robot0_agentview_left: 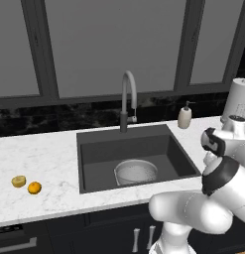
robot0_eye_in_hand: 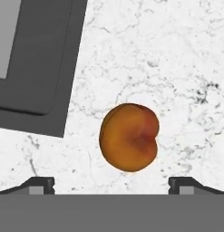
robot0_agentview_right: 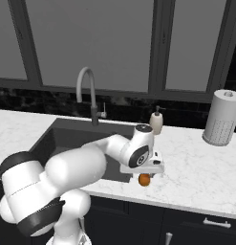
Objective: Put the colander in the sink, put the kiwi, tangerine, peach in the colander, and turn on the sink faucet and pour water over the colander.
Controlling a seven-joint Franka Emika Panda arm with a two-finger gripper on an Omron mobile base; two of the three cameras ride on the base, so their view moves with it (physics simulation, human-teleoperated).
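The colander (robot0_agentview_left: pixel 136 172), a pale perforated bowl, sits on the floor of the dark sink (robot0_agentview_left: pixel 94 154), towards its front. The kiwi (robot0_agentview_left: pixel 18 181) and the tangerine (robot0_agentview_left: pixel 34 187) lie side by side on the counter left of the sink. The peach (robot0_eye_in_hand: pixel 129 142), orange with a red blush, rests on the marble right of the sink (robot0_eye_in_hand: pixel 36 68). My gripper (robot0_eye_in_hand: pixel 111 186) hangs open directly above the peach (robot0_agentview_right: pixel 144 181), its fingertips (robot0_eye_in_hand: pixel 41 185) wide to either side and clear of it. The sink faucet (robot0_agentview_left: pixel 128 99) stands behind the basin; no water runs from it.
A beige soap dispenser (robot0_agentview_right: pixel 156 122) stands behind the sink's right corner. A tall white perforated cylinder (robot0_agentview_right: pixel 222 117) is at the back right of the counter. My own arm stretches across the sink's right front corner. Dark windows back the counter.
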